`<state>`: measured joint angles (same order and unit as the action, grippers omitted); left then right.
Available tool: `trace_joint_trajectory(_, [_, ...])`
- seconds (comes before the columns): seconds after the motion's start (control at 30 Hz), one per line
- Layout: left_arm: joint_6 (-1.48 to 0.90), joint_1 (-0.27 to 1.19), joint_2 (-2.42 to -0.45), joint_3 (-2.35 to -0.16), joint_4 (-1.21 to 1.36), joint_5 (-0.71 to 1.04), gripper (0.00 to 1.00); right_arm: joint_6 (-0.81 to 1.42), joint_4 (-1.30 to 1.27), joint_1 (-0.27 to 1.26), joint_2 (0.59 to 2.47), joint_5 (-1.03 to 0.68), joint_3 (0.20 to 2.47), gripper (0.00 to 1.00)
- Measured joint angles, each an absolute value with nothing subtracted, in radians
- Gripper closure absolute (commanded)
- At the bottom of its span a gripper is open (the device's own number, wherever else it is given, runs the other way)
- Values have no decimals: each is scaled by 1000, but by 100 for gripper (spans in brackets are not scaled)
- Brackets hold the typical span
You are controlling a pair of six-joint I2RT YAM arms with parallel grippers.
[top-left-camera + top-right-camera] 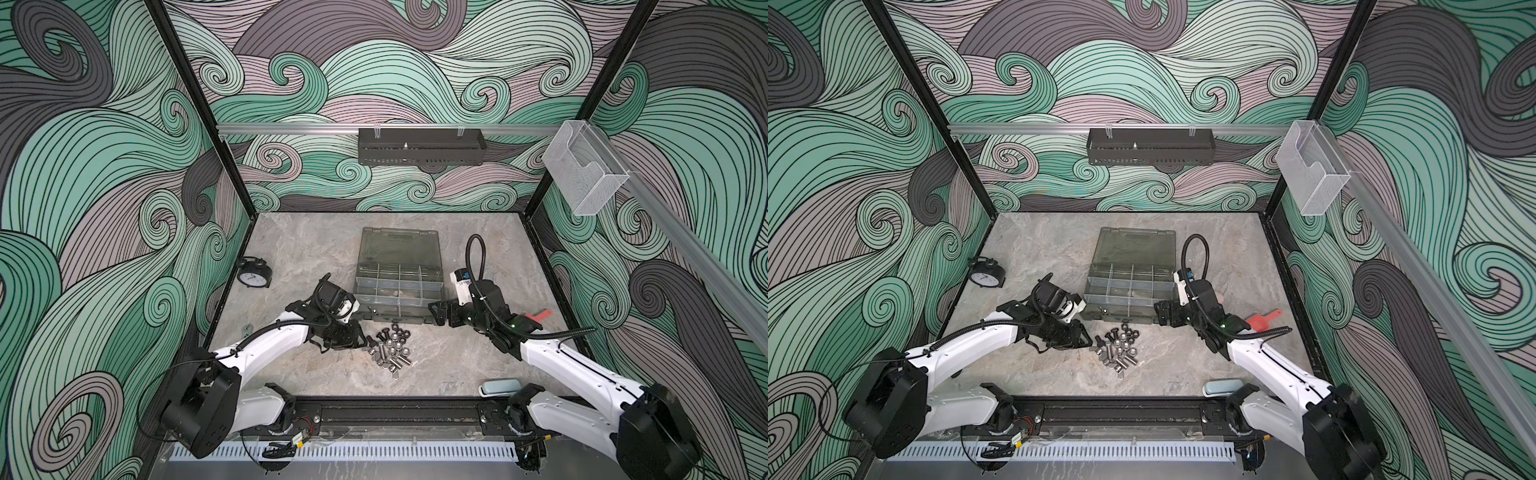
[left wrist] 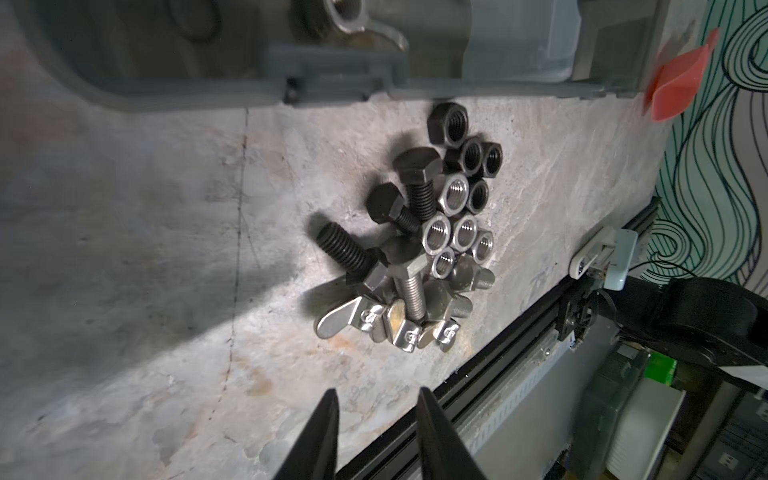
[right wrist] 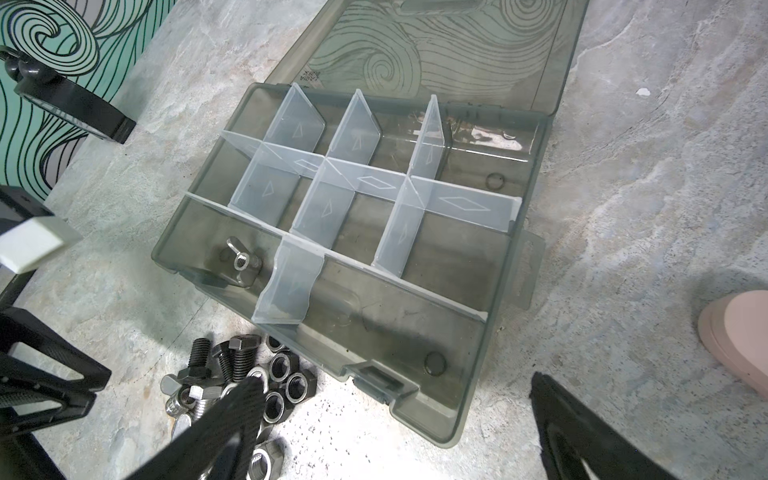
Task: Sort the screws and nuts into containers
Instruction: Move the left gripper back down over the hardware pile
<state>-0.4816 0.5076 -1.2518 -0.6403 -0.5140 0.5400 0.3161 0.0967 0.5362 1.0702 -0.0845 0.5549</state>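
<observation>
Black and silver screws (image 2: pixel 417 183) and nuts (image 2: pixel 451 124) lie in one pile (image 1: pixel 388 347) (image 1: pixel 1119 349) with silver wing nuts (image 2: pixel 361 320), on the table just in front of the case. The smoky case stands open, and its containers (image 3: pixel 374 316) (image 1: pixel 395 313) (image 1: pixel 1125 313) are split by translucent dividers. One wing nut (image 3: pixel 241 262) lies in the front left compartment. My left gripper (image 2: pixel 376 392) (image 1: pixel 362 341) is open and empty, just left of the pile. My right gripper (image 3: pixel 395 380) (image 1: pixel 438 316) is wide open and empty, at the case's front right corner.
A black alarm clock (image 1: pixel 254 274) stands at the left wall. A red plastic tool (image 1: pixel 538 316) lies right of my right arm, with a pink object (image 3: pixel 735 336) near it. A pale blue block (image 1: pixel 498 386) sits at the front edge. A black tray (image 1: pixel 419 151) and a silver-white mesh box (image 1: pixel 582 174) hang on the walls.
</observation>
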Motion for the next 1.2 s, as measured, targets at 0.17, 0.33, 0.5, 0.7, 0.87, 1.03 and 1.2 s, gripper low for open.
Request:
trace_joint_trajectory(0.17, [-521, 508, -1265, -575, -411, 630, 61, 316, 91, 538, 1071, -86, 555, 1])
trace_joint_trajectory(0.33, [-539, 508, -1277, -552, -353, 668, 60, 316, 91, 540, 1070, -86, 555, 1])
trace_joint_trajectory(0.5, [-549, 508, -1302, -543, -313, 670, 60, 316, 93, 540, 1060, -86, 555, 1])
trace_joint_trajectory(0.7, [-550, 508, -1334, -534, -314, 652, 60, 316, 93, 540, 1037, -79, 553, 1])
trace_joint_trajectory(0.87, [-550, 508, -1333, -532, -313, 617, 60, 318, 96, 541, 1026, -75, 547, 1])
trace_joint_trajectory(1.03, [-551, 508, -1334, -517, -311, 588, 60, 319, 105, 541, 1026, -73, 547, 1])
trace_joint_trajectory(1.2, [-551, 508, -1335, -504, -294, 577, 60, 319, 116, 542, 1026, -67, 547, 1])
